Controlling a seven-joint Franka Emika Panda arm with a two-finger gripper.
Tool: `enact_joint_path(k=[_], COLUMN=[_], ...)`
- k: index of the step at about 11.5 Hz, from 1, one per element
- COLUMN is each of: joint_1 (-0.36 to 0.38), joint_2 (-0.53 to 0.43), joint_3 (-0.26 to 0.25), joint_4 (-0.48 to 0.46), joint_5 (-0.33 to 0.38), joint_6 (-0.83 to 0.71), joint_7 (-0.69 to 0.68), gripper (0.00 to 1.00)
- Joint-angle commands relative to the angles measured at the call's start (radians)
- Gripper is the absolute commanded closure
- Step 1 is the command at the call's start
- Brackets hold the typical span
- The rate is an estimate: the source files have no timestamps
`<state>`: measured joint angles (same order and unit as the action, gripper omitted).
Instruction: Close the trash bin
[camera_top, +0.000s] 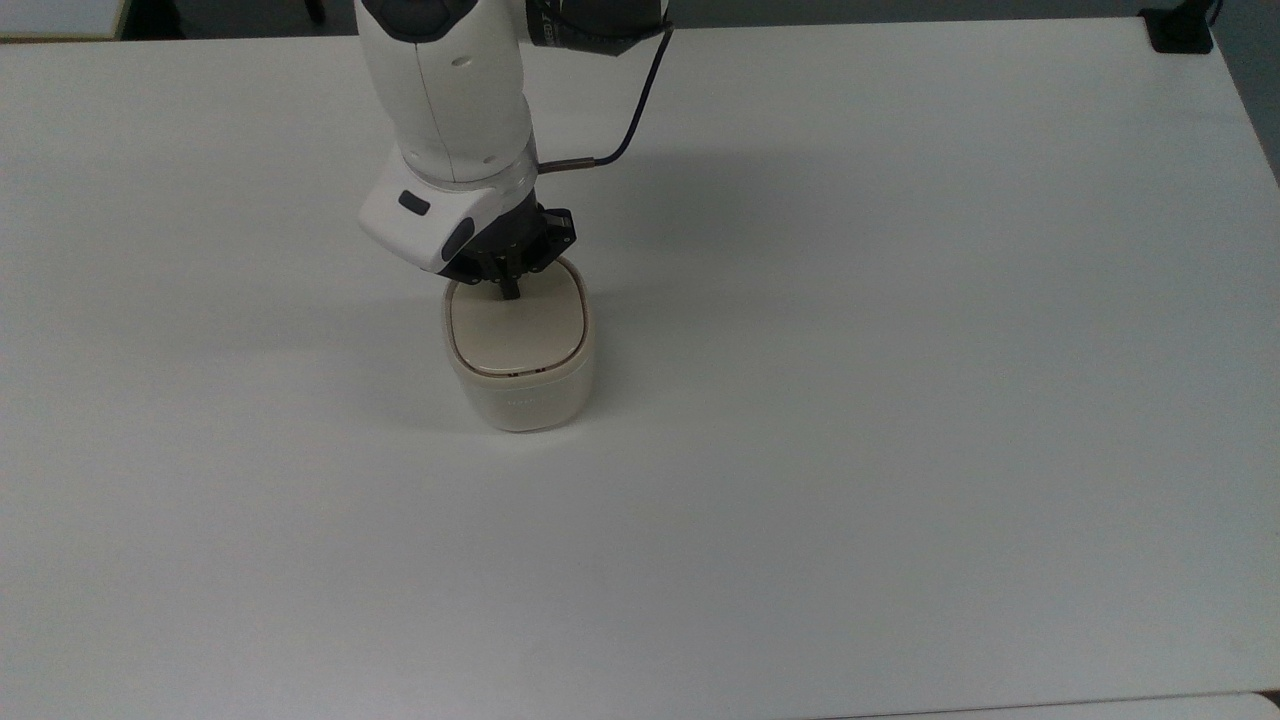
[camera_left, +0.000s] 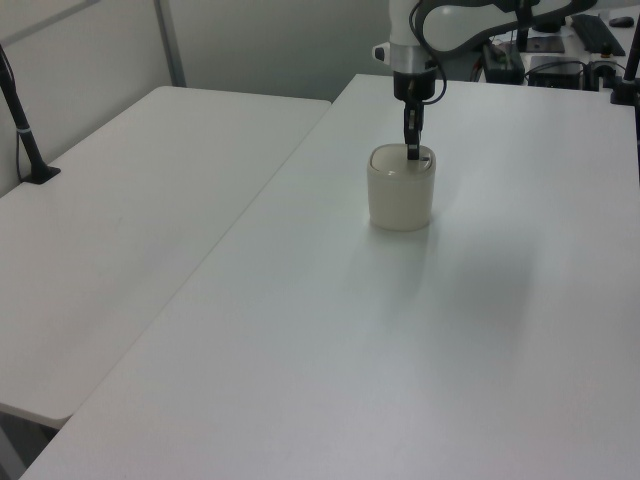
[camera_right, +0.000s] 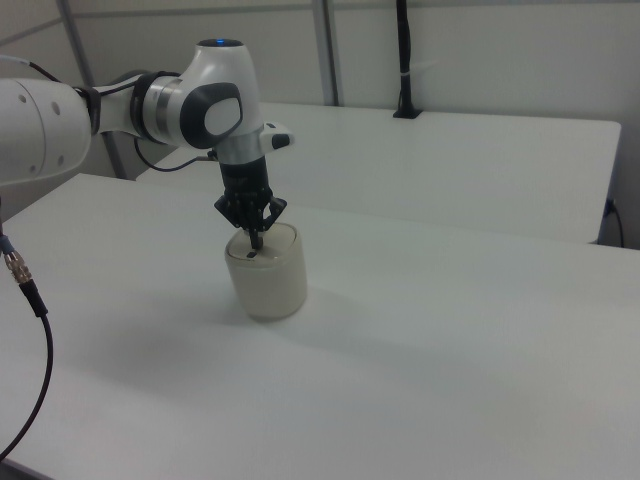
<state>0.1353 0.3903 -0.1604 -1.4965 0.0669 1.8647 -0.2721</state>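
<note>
The bin (camera_top: 520, 350) stands upright on the white worktop (camera_top: 900, 400), left of centre and toward the far half in the top view. Its body is off-white and rounded-square; the beige lid (camera_top: 517, 328) lies flat within the rim, in the closed position. In the left view the bin (camera_left: 401, 190) stands on the far part of the right-hand worktop (camera_left: 400, 350). In the right view the bin (camera_right: 266, 272) stands near the middle of the near worktop (camera_right: 450, 350).

The tool (camera_top: 510, 292) points straight down over the lid's far edge in the top view. Its fingers are drawn together into a single narrow dark tip, with nothing held between them. The tip meets the lid surface or sits just above it; contact cannot be confirmed. In the left view the tool (camera_left: 411, 153) comes down on the right-hand part of the lid as the left view shows it. In the right view the tool (camera_right: 256, 245) meets the lid toward the right view's left side.

The white arm (camera_top: 450, 110) rises from the tool toward the top view's upper edge. A dark cable (camera_top: 630, 110) loops from the wrist on the top view's right.

A second white worktop (camera_left: 130, 220) stands beside the first on the left view's left. A black post (camera_left: 22, 125) stands on its left edge.
</note>
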Motion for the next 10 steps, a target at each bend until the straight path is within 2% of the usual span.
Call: enact_joint_path(k=[1, 2, 3, 4, 5, 7, 9, 10], joint_1=[-0.017, -0.032, -0.04, -0.043, -0.063, -0.092, -0.12, -0.124], joint_2=[-0.092, -0.122, -0.149, -0.172, -0.192, -0.237, -0.283, -0.294], joint_3=[-0.01, -0.01, -0.01, -0.013, -0.021, -0.025, -0.025, -0.024], joint_4=[-0.016, -0.016, -0.018, -0.021, -0.021, -0.021, -0.022, -0.024], joint_5=[-0.007, -0.007, -0.007, -0.009, -0.009, -0.009, -0.013, -0.031], joint_6=[-0.096, -0.148, -0.201, -0.229, -0.245, -0.262, -0.265, -0.271], joint_7=[-0.018, -0.018, -0.01, -0.004, 0.019, 0.053, 0.184, 0.194], gripper=[0.98, 0.9, 0.68, 0.21, 0.0, 0.0, 0.0, 0.0])
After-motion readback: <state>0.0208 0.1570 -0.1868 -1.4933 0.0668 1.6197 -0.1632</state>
